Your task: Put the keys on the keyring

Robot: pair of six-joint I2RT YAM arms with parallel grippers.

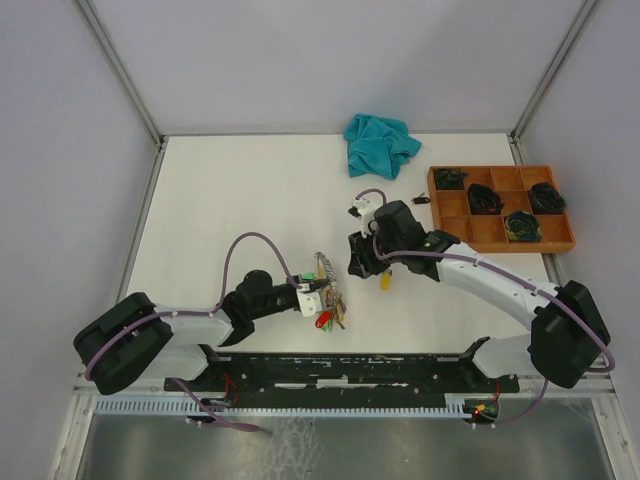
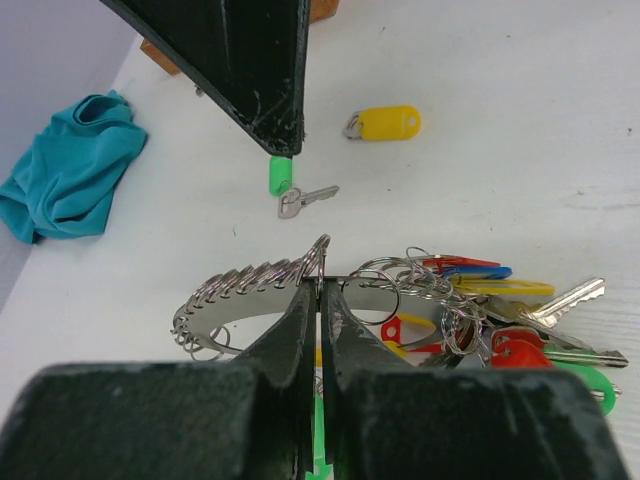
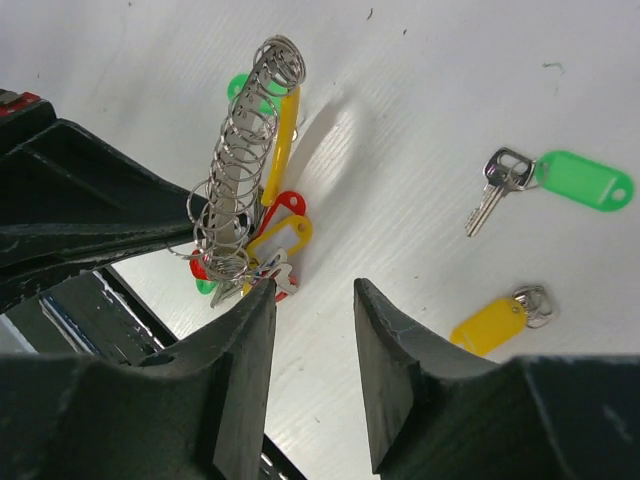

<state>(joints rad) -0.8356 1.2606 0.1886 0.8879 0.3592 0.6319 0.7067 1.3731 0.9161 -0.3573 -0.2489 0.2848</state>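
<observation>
**Top view.**
- My left fingers: clamped on the keyring, near the middle of the table's near edge.
- Keys: bunched on the ring.
- My right fingers: just right of the ring.
- Yellow tag: loose on the table beside them.
- Teal cloth: at the far edge.
- Orange tray: by the right edge.

**Left wrist view.**
- My left fingers: pressed together on the keyring, small loops stacked along it.
- Keys: fanned beside it, with red, blue, yellow and green tags.
- Green-tagged key and yellow tag: loose beyond.

**Right wrist view.**
- My right fingers: apart, gripping nothing.
- Keyring: standing on edge.
- Green-tagged key and yellow tag: lying apart from it.
</observation>
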